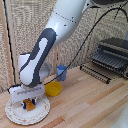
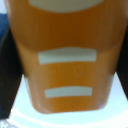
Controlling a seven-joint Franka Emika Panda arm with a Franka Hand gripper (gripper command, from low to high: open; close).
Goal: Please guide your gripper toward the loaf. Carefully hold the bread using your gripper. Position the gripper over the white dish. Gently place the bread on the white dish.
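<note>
Looks like a home kitchen, or a mock-up of one set up for robot work. Wooden plank countertop (image 1: 90, 100) running across the scene, with a woven, mat-like wall covering (image 1: 30, 25) behind it. On the exterior view's right, a dark toaster oven (image 1: 112, 55) standing behind a wire rack (image 1: 97, 72). Everyday tableware set out on the wood: a white plate (image 1: 15, 114) with a patterned rim, a yellow bowl (image 1: 53, 89), a small blue cup (image 1: 61, 72). Less homely: a bulky white and grey robot arm (image 1: 45, 45) with a black cable (image 1: 92, 37) trailing behind it.
</note>
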